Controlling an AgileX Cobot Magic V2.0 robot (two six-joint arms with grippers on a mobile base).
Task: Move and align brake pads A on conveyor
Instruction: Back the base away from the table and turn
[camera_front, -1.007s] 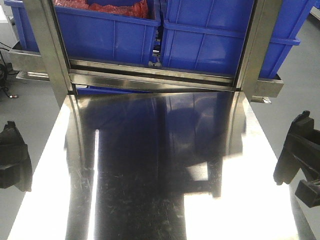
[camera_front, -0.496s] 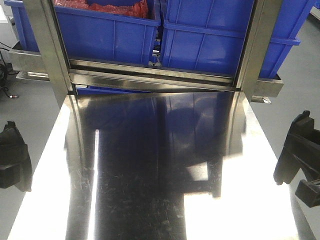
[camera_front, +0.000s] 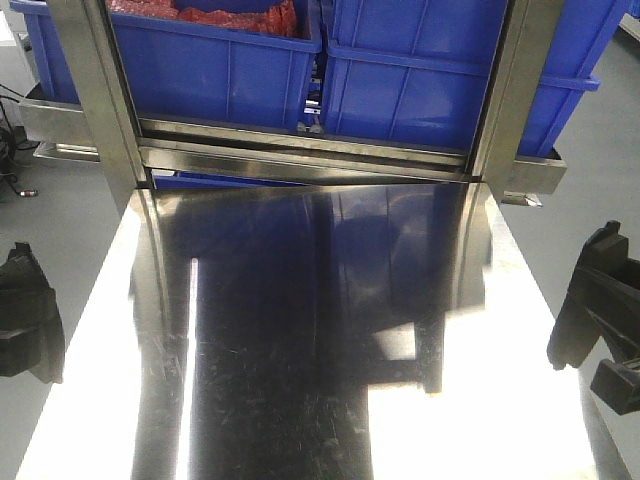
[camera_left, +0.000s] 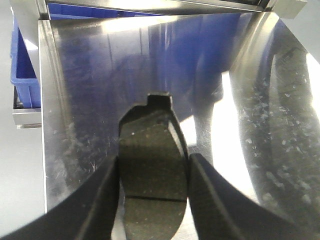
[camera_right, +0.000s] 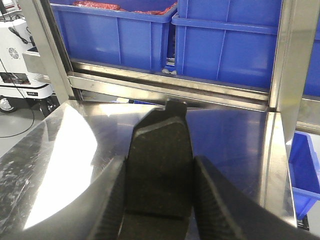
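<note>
1. Left arm (camera_front: 25, 315): matte black and angular, seen from the front beside the counter's left edge.
2. Left jaws: two smooth black fingers (camera_left: 102, 200) are closed against the long edges of the left brake pad (camera_left: 152, 170), and I see no gap on either side.
3. Left brake pad: flat, elongated and gently curved, with speckled dark grey friction material. A thin groove crosses it, and a darker square tab sits at its far end. It hangs over the counter's left part.
4. Counter (camera_front: 300, 350): mirror-bright stainless steel sheet, finely scratched, reflecting blue.
5. Blue bins (camera_front: 220, 70): ribbed moulded plastic, standing behind the counter's far edge between steel uprights (camera_front: 95, 90).
6. Right brake pad (camera_right: 160, 170): same curved shape, with a grainy charcoal face, a cross groove and an end tab. It is held over the counter's right part.
7. Right jaws: black fingers (camera_right: 107, 210) are clamped on that pad's long edges.
8. Right arm (camera_front: 595, 320): black, beside the right edge.
</note>
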